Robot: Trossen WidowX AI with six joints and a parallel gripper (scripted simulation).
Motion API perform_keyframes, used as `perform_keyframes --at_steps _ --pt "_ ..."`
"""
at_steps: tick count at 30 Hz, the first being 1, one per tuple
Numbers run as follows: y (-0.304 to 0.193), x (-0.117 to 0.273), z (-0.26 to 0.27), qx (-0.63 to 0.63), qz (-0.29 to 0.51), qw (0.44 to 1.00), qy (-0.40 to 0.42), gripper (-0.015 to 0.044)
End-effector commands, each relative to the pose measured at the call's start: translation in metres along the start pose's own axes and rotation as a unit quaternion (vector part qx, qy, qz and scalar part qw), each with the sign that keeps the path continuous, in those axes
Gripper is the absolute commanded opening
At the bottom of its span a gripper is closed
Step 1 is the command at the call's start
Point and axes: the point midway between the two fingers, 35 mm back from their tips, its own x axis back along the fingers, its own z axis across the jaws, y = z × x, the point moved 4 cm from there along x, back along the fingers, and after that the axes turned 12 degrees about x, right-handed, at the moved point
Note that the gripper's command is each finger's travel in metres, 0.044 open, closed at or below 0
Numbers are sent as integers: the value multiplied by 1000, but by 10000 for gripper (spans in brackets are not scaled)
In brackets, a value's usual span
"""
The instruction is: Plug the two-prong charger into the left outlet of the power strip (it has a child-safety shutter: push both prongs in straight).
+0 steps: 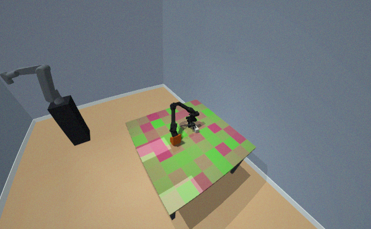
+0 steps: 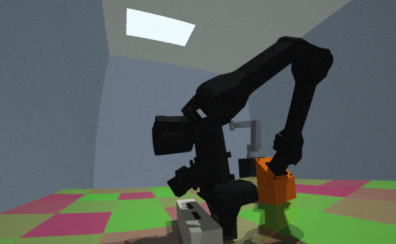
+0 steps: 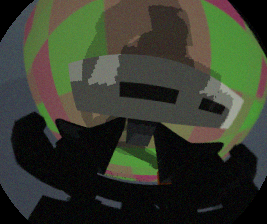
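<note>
The charger is the hardest thing for me to read. In the wrist view I take it to be the small dark block between the two fingers, up against the near edge of the strip. Its prongs are hidden, and I cannot tell whether it sits in the left outlet or only butts against the casing. In the exterior view the gripper covers it completely. In the top view everything around the strip is too small to sort out.

On the strip's grey face I can make out one long dark slot, a shorter one off to the side and a pale patch at the other end. From outside, the strip lies flat on the table and its near end is cut off by the picture's bottom edge.

The gripper is released. Its fingers stand either side of the block, with a sliver of green showing beside it on one side, so they are not clamped on it.

The arm rises from its orange base, folds over at a high elbow and drops steeply. The wrist points down and the fingers are low, right beside the strip. The base stands near the strip, apart from it.
</note>
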Motion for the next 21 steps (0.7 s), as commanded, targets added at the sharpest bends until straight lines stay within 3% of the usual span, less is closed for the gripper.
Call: perform_keyframes --at_steps 1,7,21 --pt "0 0 0 1 -1 1000 0 289" --pt "0 0 0 1 -1 1000 0 440" --pt "-4 0 1 3 -5 1000 -1 440"
